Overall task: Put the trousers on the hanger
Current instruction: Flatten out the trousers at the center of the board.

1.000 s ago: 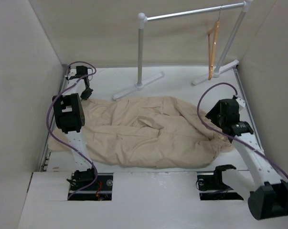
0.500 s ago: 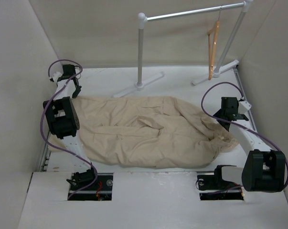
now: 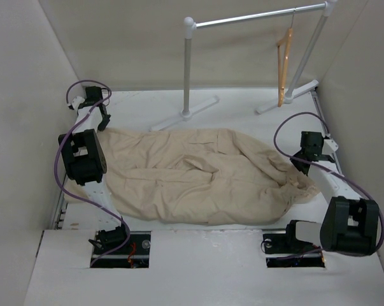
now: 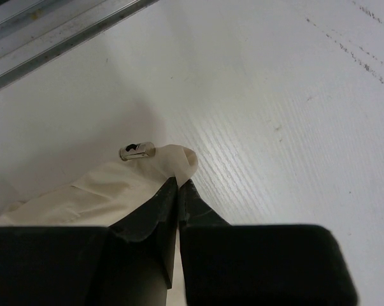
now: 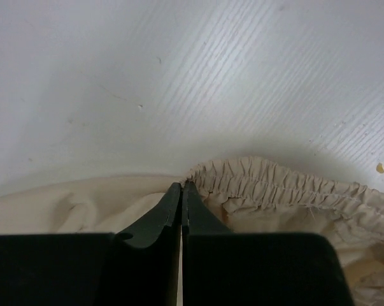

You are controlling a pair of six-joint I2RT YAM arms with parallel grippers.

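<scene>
At the back of the white table, from 12 to 2 o'clock, stands a white garment rail on two flat feet. The hanger hangs from the rail's right end at about 1 o'clock, edge-on to us and well apart from both arms. The near foot of the left post lies just beyond the cloth's far edge, between the garment and the rail.

The trousers lie wrinkled and spread across the middle of the table, from 9 o'clock to 3 o'clock.

The left arm reaches forward along the 9 o'clock side, with its elbow raised over the cloth's left edge and a purple cable looping above the wrist. The left gripper points down at the far-left corner of the trousers, around 10 o'clock. Its jaws are pressed together on the tip of that corner. A small metal cylinder lies against the cloth just beyond the fingertips. A metal track runs along the table edge further out.

The right arm is folded low at 4 o'clock, its forearm angling up to 3 o'clock. The right gripper is down on the table there, jaws closed tight on the gathered elastic waistband at its edge.
</scene>
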